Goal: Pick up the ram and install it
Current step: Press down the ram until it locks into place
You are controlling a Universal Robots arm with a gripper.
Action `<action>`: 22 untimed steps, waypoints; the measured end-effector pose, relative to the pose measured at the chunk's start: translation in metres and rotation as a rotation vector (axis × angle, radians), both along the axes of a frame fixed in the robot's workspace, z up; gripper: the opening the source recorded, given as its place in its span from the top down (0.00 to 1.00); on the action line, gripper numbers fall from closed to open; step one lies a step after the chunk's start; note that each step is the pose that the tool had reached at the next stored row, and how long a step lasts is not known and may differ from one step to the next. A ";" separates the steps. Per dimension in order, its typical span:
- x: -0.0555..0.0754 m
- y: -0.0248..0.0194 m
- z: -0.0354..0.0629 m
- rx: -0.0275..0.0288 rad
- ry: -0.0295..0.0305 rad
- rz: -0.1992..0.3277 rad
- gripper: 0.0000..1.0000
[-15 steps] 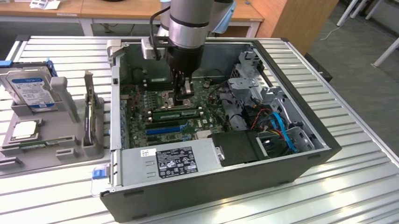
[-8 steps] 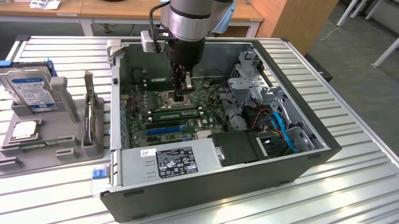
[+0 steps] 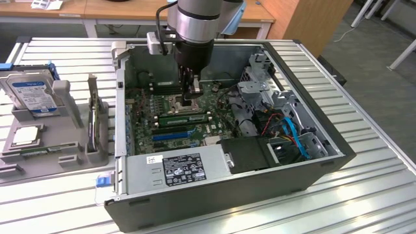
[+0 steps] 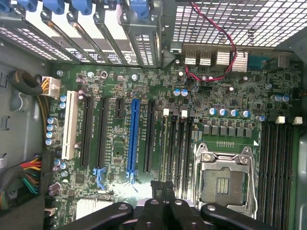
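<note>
Inside an open computer case [image 3: 325, 146], the arm's gripper [image 3: 190, 100] hangs with its pincer clenched low over the motherboard [image 4: 216, 96]. The fingertips show below the arm's own bulk in the exterior view, and they pinch nothing. Just beside the gripper, toward the case's near wall, the ram [image 3: 185, 117] shows as a narrow green stick lying along the memory slots next to the CPU socket [image 4: 225, 177]. Whether it is fully seated is hard to make out. In the wrist view the dark finger links [image 4: 163, 184] are cut off by the picture's edge, and they line up with the black slots between the socket and a blue slot [image 4: 133, 139]. The stick itself cannot be picked out among those slots there. A labelled power supply [image 3: 179, 168] covers the board's near corner, and drive cages and blue cables crowd the exterior view's right side of the case. To the exterior view's left, a grey tray [image 3: 39, 165] carries a silver hard drive [image 3: 32, 92] with a blue label and an upright expansion card [image 3: 96, 117], both well apart from the gripper. The tray is cropped at the edge. Everything stands on a ribbed metal table [image 3: 377, 195]. Wooden desks [image 3: 117, 9] and grey floor [image 3: 370, 44] lie behind.
</note>
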State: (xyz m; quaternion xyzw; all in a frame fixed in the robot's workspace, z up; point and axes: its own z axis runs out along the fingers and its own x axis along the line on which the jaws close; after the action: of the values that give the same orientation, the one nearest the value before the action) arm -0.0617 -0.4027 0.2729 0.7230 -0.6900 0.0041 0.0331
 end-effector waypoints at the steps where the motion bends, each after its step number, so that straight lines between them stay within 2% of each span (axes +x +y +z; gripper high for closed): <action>1: 0.000 0.0000 0.0000 0.0000 0.0000 0.000 0.89; 9: 0.004 0.0000 0.0001 -0.0001 0.0001 0.002 0.89; 22: 0.055 0.0000 0.0000 0.0003 0.0002 0.018 0.89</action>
State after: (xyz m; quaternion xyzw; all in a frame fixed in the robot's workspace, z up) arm -0.0070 -0.4027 0.2729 0.7292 -0.6835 0.0043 0.0330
